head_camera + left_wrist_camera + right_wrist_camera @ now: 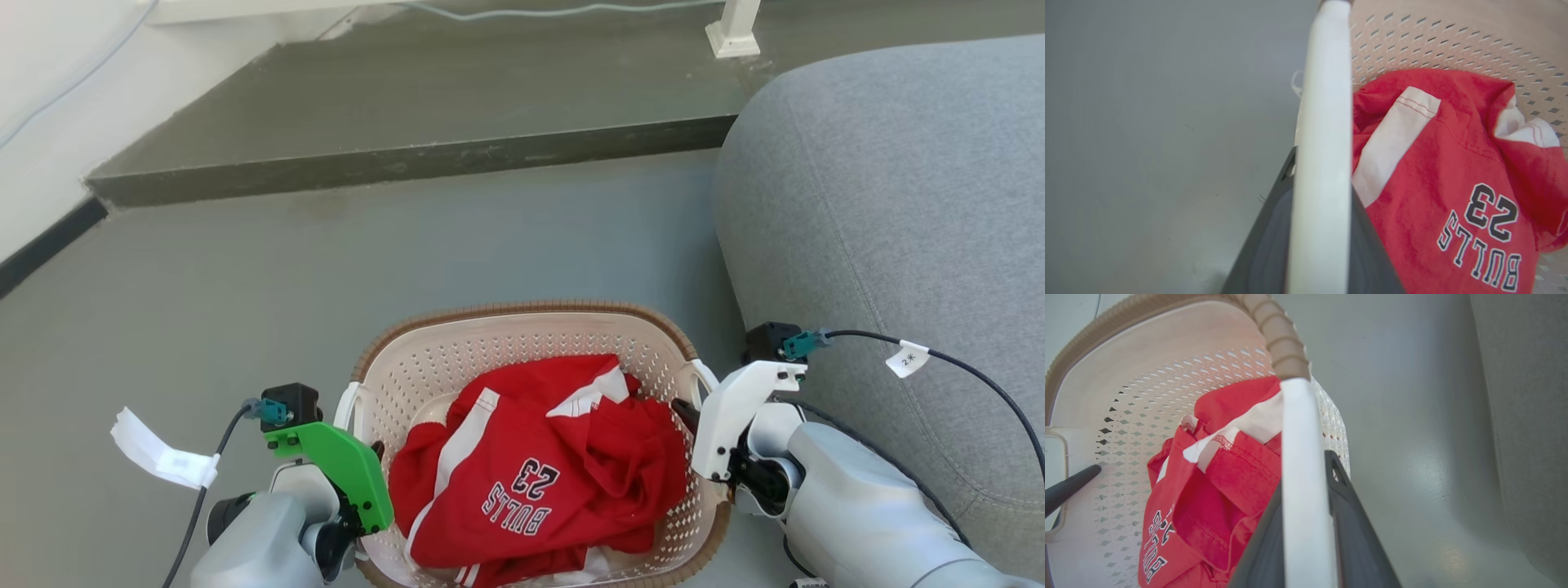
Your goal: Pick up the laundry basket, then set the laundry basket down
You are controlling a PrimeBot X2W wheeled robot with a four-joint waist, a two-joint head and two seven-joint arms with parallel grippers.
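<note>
The left gripper (1323,183) is clamped on the white left handle (1327,81) of the laundry basket (522,310), with the bar pinched between its two dark fingers (1265,245). The right gripper (1306,473) grasps the white right handle (1296,416) in the same way. The basket sits between the two arms, close before the robot over the grey floor (245,286), with a crumpled red jersey (539,465) inside; whether its base touches the floor cannot be told. A grey cushion (898,204) stands just to its right, and a dark step (408,163) lies well beyond.
</note>
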